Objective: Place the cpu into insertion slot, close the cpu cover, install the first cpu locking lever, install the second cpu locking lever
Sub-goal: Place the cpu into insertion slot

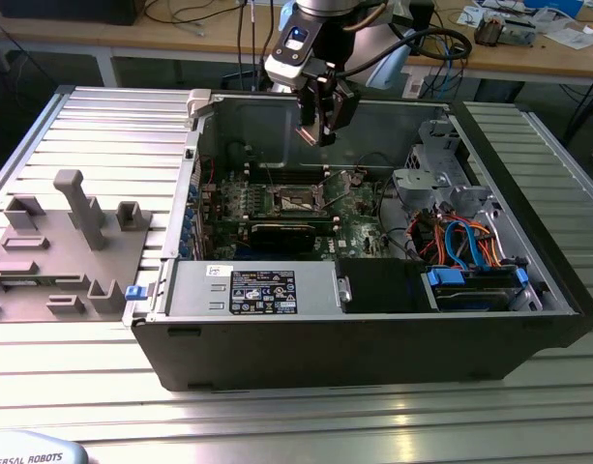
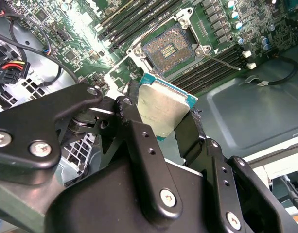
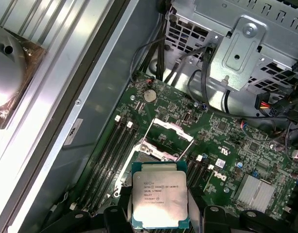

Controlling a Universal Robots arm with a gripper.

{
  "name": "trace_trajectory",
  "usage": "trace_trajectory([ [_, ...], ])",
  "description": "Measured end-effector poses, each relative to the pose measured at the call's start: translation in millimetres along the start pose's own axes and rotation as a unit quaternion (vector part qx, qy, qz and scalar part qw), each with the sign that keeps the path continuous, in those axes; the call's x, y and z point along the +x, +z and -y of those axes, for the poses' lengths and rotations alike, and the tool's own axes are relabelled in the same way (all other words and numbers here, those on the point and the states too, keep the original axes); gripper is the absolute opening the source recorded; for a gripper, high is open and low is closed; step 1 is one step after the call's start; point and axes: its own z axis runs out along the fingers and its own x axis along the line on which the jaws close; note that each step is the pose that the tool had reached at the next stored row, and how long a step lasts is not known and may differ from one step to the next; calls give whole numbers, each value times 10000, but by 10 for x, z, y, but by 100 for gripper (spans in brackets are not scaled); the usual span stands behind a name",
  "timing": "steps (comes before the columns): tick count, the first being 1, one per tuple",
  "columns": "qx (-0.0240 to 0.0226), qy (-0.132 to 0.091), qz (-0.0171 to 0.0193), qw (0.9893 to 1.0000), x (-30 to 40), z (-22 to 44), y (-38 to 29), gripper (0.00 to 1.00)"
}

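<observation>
Gripping the cpu point(image 3: 160, 194) by two opposite edges, the hand point(image 2: 161, 111) is closed on it, with black fingers point(image 2: 136, 131) pressed to either side. Location: held in the air over the green motherboard point(image 1: 359, 232), above and apart from the insertion slot point(image 2: 170, 48), inside the open computer case point(image 1: 373, 338) on the ribbed metal surface point(image 1: 103, 126). Exterior view: arm and hand seen high over the board, and a grey moulded tray point(image 1: 54, 251) beside the case at the exterior view's left; the cpu is too small there to make out. Second wrist view: the slot lies bare, a dark square field with gold glints inside a black rim. First wrist view: the cpu cover point(image 3: 174, 127) stands raised off the slot, a thin silver frame with green board visible through its opening. Item appearance: flat square, silver-grey metal top on a green-edged base; dark print lines show in the first wrist view, while glare washes the top pale in the second. Hidden: the cpu overlaps the slot's near part in the first wrist view; the fingers cover the cpu's lower corners in the second wrist view.
</observation>
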Motion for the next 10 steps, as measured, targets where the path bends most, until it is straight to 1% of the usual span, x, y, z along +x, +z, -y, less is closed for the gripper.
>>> trace_trajectory([
  [5, 0, 24, 2, 10000, 0, 0, 1, 54],
  [10, -1, 119, 8, 9999, 0, 0, 7, 54],
])
